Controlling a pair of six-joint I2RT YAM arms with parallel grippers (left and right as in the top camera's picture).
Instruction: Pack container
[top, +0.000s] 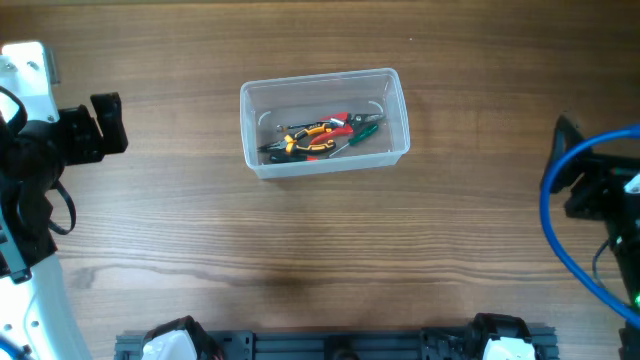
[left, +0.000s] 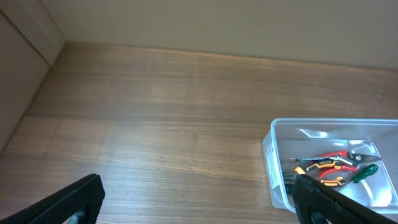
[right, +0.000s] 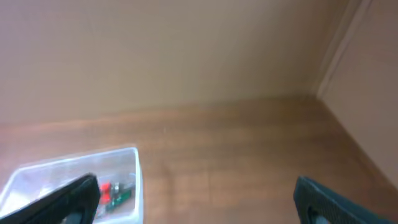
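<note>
The clear plastic container (top: 252, 110) stands on the wooden table, upper middle in the overhead view. Inside lie hand tools: orange-and-black pliers (top: 308, 141), red-handled pliers (top: 338, 124) and a green-handled tool (top: 366, 127). The container also shows in the left wrist view (left: 271, 149) at the lower right and in the right wrist view (right: 134, 180) at the lower left. My left gripper (top: 108, 123) is open and empty at the far left, well away from the container; its fingers frame bare table (left: 199, 199). My right gripper (right: 196, 199) is open and empty at the far right.
A blue cable (top: 552, 215) loops by the right arm. A black rail (top: 330, 345) runs along the table's front edge. Beige walls (left: 205, 25) close the table's back and sides.
</note>
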